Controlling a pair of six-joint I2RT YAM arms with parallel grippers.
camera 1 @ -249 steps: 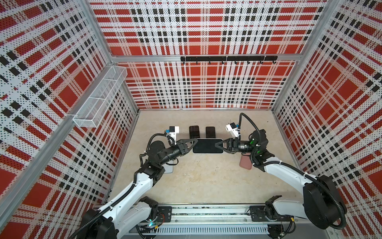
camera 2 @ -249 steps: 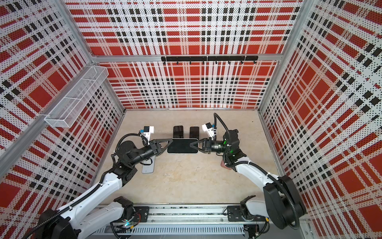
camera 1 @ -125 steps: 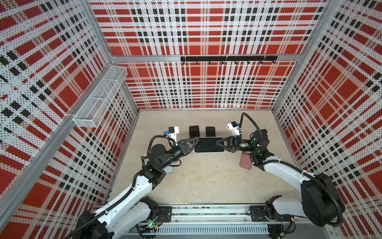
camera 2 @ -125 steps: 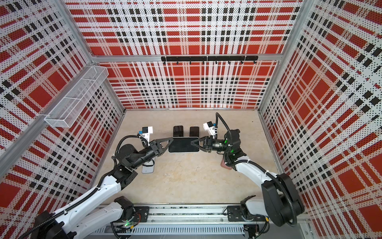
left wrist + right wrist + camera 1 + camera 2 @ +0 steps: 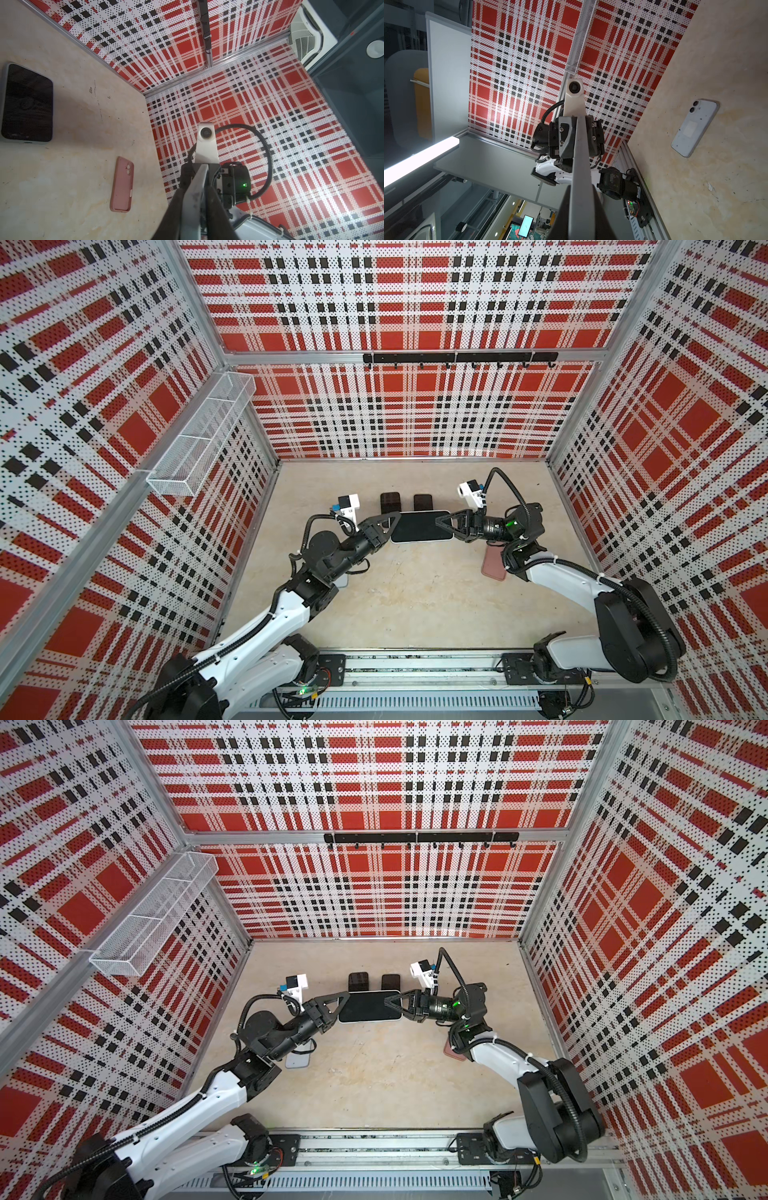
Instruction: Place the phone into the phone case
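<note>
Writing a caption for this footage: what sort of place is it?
Probably a robot test cell in a lab: a left arm and right arm mounted on a base rail, boxed in by perforated plaid panels; a monitor shows outside.

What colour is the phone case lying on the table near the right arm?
Dusty pink. The case shows best in the left wrist view, lying flat with its camera cutouts visible.

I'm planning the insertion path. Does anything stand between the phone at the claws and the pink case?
Yes: in both top views the right arm hangs over the case, covering part of it. The phone sits raised between the left claw and right claw; nothing else visible lies between phone and case.
</note>
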